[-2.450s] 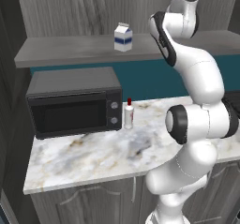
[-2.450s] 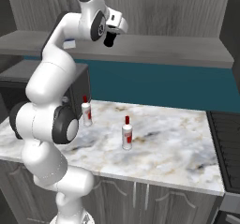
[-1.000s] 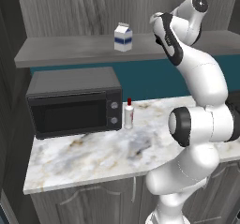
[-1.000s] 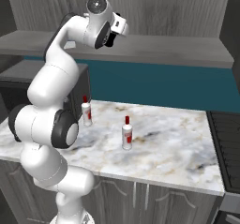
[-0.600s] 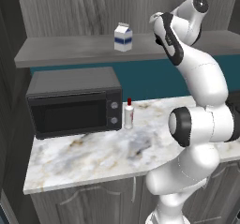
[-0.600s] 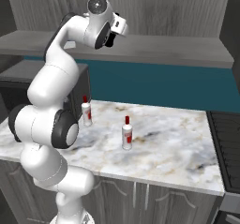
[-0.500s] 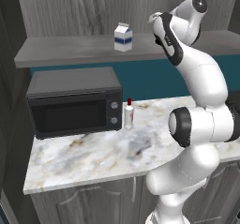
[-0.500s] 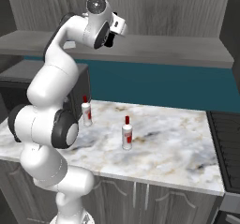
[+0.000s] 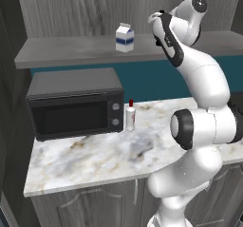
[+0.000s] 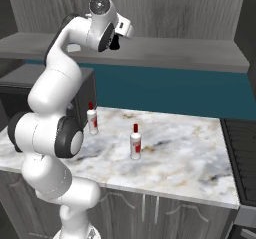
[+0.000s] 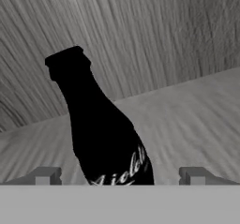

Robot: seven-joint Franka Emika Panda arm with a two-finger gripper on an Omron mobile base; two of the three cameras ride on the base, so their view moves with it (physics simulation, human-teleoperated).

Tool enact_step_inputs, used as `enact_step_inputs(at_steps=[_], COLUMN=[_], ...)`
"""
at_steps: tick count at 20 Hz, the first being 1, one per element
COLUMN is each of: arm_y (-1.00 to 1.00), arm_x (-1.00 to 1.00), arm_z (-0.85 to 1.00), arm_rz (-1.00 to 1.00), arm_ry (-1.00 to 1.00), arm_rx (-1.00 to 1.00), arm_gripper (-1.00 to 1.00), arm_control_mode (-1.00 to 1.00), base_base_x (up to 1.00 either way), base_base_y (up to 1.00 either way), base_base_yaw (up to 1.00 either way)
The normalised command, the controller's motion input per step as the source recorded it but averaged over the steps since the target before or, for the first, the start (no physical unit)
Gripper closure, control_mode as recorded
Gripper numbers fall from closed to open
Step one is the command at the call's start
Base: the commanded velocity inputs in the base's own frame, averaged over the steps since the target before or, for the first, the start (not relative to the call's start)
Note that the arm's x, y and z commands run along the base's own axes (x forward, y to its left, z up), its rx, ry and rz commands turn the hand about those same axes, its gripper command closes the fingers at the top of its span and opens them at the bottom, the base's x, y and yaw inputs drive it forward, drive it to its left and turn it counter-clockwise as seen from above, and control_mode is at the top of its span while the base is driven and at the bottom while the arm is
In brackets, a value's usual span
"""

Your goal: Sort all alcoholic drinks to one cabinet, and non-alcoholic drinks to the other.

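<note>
Item: cola bottle (image 11: 105, 138), upright on shelf (image 11: 197, 106). Gripper (image 11: 119, 175) wide open, empty, jaws flanking bottle. Step: 1 non-alcoholic drink just placed. You likely back away, gripper open.

The arm reaches high, its gripper (image 11: 117, 176) spread wide.

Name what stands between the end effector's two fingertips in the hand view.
The black cola bottle stands between the fingertips on the grey wooden shelf, with open space either side of it.

Black cola bottle (image 11: 105, 134) and milk carton (image 9: 125, 38) upright on shelf — two red-capped bottles (image 10: 135, 142) on counter.
</note>
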Motion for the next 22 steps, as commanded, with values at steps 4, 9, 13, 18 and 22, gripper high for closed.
enact_step_inputs(at_steps=[4,9,13,18,22], arm_y=[0.0,0.0,-0.06,-0.25,-0.21], arm_x=[0.01,-0.02,-0.52,-0.99,-1.0], arm_z=[0.0,0.0,0.08,0.17,0.01], arm_rz=[0.0,0.0,0.0,0.0,0.0], arm_ry=[0.0,0.0,0.0,0.0,0.05], arm_rx=[0.0,0.0,0.0,0.0,0.0], arm_gripper=[-1.0,-1.0,-1.0,-1.0,-1.0], arm_control_mode=[-1.0,-1.0,-1.0,-1.0,-1.0], base_base_x=[0.0,0.0,0.0,0.0,0.0], base_base_y=[0.0,0.0,0.0,0.0,0.0], base_base_yaw=[0.0,0.0,0.0,0.0,0.0])
